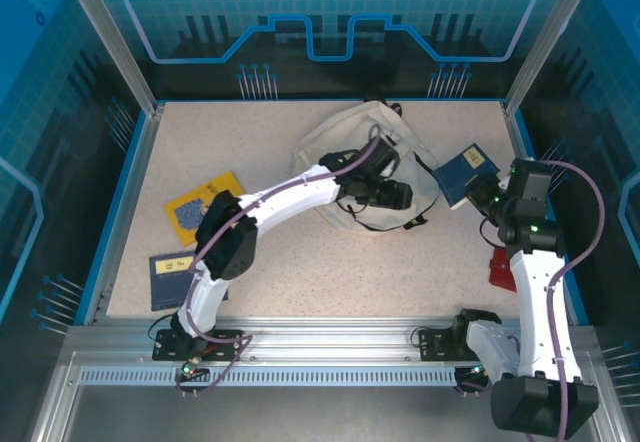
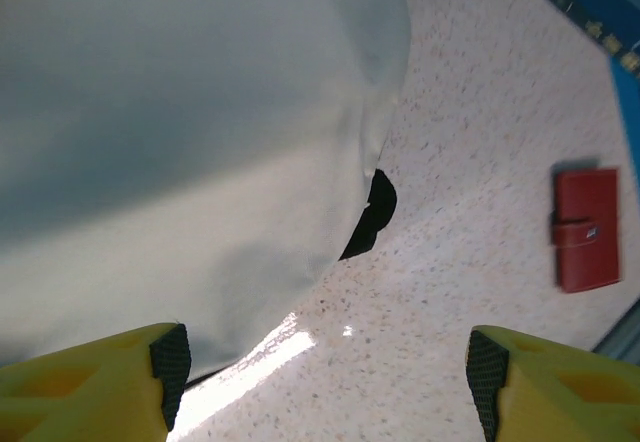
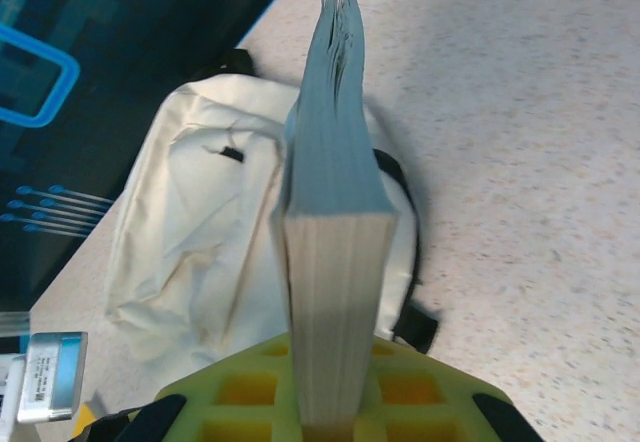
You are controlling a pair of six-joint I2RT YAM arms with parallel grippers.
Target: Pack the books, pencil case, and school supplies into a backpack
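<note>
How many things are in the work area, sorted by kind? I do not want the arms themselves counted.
Books: 3 (yellow book, flat dark book, held dark book between the right fingers)
Backpack: 1 (cream backpack)
Red case: 1 (red case)
Total: 5

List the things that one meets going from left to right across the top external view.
flat dark blue book → yellow book → backpack → dark blue book, held in the right gripper → red case
</note>
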